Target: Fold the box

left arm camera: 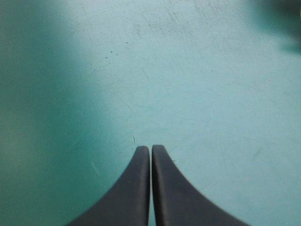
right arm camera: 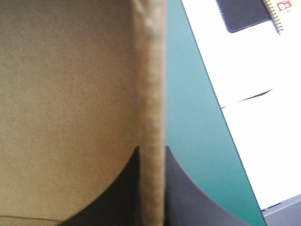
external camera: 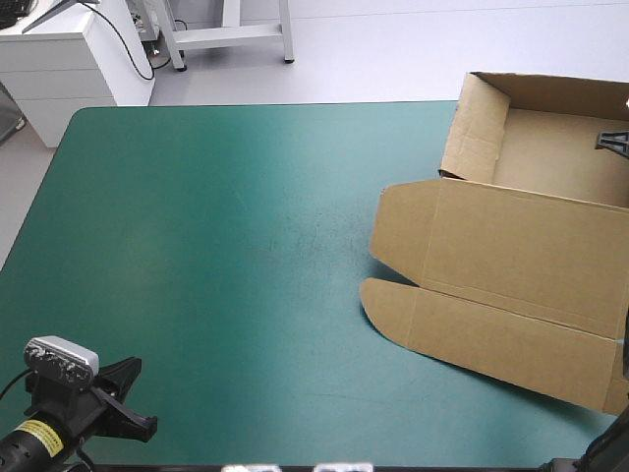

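The brown box [external camera: 511, 246] lies at the table's right side as an open tray [external camera: 550, 162] at the far right, walls raised. Its lid is spread flat toward the near edge, ending in a rounded front flap [external camera: 393, 310]. My right gripper [external camera: 611, 141] sits at the tray's right wall. In the right wrist view it [right arm camera: 151, 149] is shut on that wall's top edge [right arm camera: 151, 80], one finger inside the tray and one outside. My left gripper [external camera: 133, 388] hovers at the near left corner, far from the box. In its own view it [left arm camera: 151, 148] is shut, with only teal-green cover ahead.
The table's right edge [right arm camera: 221, 136] runs close outside the held wall, with a white surface beyond it. A white cabinet [external camera: 59, 59] stands past the far left corner. The teal-green cover [external camera: 226, 246] stretches between my left gripper and the box.
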### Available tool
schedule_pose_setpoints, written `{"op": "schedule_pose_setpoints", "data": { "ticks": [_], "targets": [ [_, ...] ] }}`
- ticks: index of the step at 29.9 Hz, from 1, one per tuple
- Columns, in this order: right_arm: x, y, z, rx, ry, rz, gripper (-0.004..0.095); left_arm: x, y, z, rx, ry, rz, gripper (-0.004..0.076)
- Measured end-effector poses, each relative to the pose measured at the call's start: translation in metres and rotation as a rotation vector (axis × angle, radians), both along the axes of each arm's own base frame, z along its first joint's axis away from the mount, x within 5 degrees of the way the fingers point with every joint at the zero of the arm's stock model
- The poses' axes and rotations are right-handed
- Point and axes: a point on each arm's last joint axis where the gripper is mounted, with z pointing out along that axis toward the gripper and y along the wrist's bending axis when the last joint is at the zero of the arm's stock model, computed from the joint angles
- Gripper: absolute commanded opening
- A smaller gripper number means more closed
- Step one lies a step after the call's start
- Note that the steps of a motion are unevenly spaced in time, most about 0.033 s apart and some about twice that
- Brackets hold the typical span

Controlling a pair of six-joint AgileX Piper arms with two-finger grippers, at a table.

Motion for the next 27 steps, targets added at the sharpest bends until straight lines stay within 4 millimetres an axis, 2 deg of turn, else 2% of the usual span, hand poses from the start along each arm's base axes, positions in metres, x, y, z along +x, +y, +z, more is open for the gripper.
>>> {"op": "schedule_pose_setpoints", "data": {
  "ticks": [4,10,13,16,19,21,24,27],
  "targets": [
    [0.000,-0.021,-0.011,0.005,0.007,-0.046,-0.0021,0.000,0.000,0.000,0.000,0.000,0.000,-0.0008],
    [0.015,-0.028,-0.041,0.044,0.072,-0.047,0.0026,0.000,0.000,0.000,0.000,0.000,0.000,-0.0008],
    [0.020,-0.031,-0.055,0.060,0.108,-0.048,0.0150,0.000,0.000,0.000,0.000,0.000,0.000,-0.0008],
    [0.024,-0.032,-0.064,0.071,0.128,-0.047,0.0356,0.000,0.000,0.000,0.000,0.000,0.000,-0.0008],
    [0.023,-0.031,-0.064,0.079,0.129,-0.046,0.0615,0.000,0.001,0.000,0.009,-0.003,0.003,-0.0008],
    [0.021,-0.030,-0.061,0.082,0.133,-0.046,0.0721,0.002,0.002,-0.003,0.038,-0.008,0.013,-0.0008],
    [0.016,-0.028,-0.050,0.073,0.114,-0.040,0.0738,0.003,0.004,-0.009,0.080,0.001,0.024,-0.0008],
    [0.006,-0.019,-0.026,0.079,0.052,-0.015,0.0723,0.004,0.005,-0.014,0.098,0.013,0.027,-0.0008]
  ]
}}
